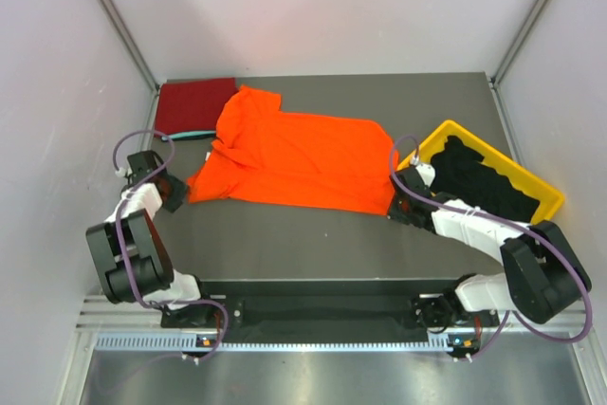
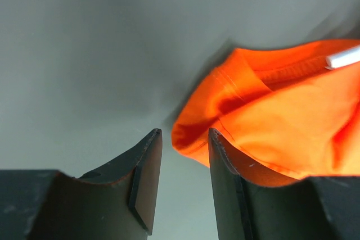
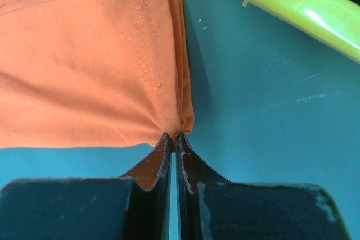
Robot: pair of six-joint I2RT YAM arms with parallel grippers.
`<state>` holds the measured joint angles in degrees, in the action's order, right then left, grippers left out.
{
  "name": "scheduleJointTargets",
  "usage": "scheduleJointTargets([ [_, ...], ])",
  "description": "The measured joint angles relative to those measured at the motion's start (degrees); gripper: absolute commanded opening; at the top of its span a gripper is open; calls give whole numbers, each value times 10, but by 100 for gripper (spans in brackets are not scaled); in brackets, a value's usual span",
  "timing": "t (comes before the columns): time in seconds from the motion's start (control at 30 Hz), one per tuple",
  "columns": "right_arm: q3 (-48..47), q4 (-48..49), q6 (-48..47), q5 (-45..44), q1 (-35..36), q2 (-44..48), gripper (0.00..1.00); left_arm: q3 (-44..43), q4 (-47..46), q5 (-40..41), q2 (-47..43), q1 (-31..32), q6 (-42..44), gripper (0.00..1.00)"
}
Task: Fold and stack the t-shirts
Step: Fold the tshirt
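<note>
Flattening orange t-shirt (image 1: pixel 294 158) with right end effector (image 3: pixel 173 139) clamped on its corner, left end effector (image 2: pixel 184 133) open alongside. Next, probably: grab left corner, fold.

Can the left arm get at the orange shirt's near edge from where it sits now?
Probably yes. The left gripper stands open, and the orange shirt has its folded edge just beyond the fingertips. Nothing lies between them, so a short advance should reach it.
</note>
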<state>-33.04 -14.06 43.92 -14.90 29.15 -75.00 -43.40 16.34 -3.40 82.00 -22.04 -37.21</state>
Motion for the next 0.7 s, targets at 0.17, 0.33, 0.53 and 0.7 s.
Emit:
scheduleJointTargets([
  [0.17, 0, 0, -7, 0, 0, 0, 0, -5, -18, -5, 50, 0, 12, 43],
  [0.33, 0, 0, -10, 0, 0, 0, 0, -13, -44, -10, 68, 0, 19, 31],
  [0.53, 0, -3, -23, 0, 0, 0, 0, -23, -30, 5, 76, 0, 35, 0],
  [0.7, 0, -19, -39, 0, 0, 21, 0, -55, 28, 44, 63, 0, 53, 0],
])
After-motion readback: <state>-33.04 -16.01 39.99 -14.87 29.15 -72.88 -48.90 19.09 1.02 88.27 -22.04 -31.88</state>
